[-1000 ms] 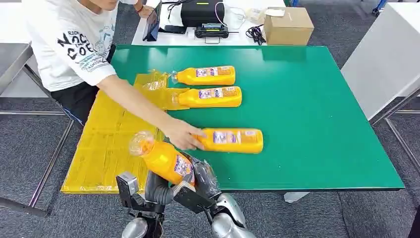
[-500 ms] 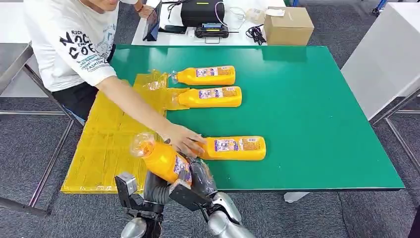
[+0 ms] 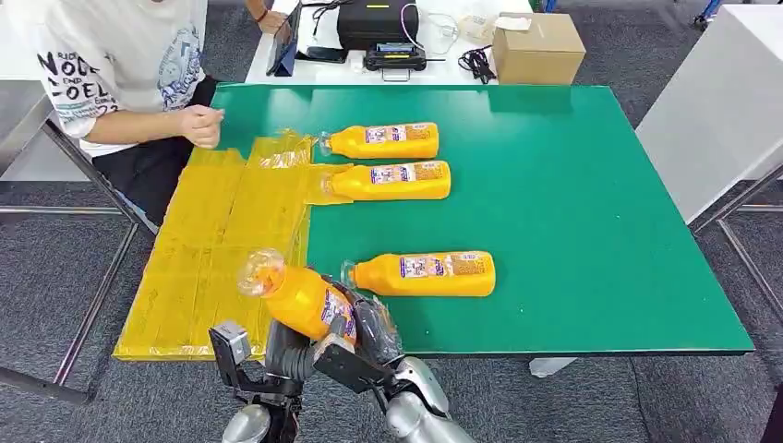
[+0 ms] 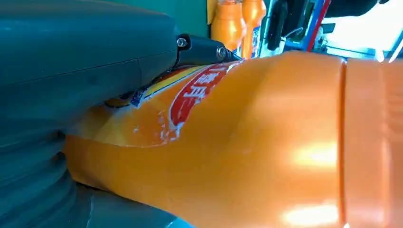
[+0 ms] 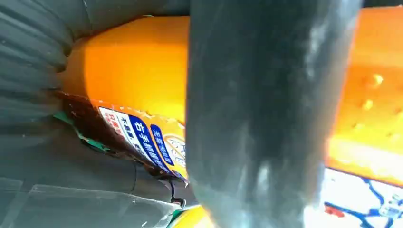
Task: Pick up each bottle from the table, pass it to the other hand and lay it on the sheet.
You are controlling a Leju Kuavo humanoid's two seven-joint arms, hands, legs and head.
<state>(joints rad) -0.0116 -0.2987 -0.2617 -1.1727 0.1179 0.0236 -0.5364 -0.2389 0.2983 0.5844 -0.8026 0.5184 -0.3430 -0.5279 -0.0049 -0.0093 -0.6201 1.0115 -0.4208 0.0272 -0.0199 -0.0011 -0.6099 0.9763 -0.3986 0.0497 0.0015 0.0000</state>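
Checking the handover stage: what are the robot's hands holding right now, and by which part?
The left hand holds one orange bottle by its lower, labelled body: the right hand is letting go of the base end, the left hand is closed under it. The capped neck is free.

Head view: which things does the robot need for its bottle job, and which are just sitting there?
For the job:
held bottle, gripped by the left hand
three bottles lying on the green table
yellow sheet

Just lying about:
cardboard box
black device
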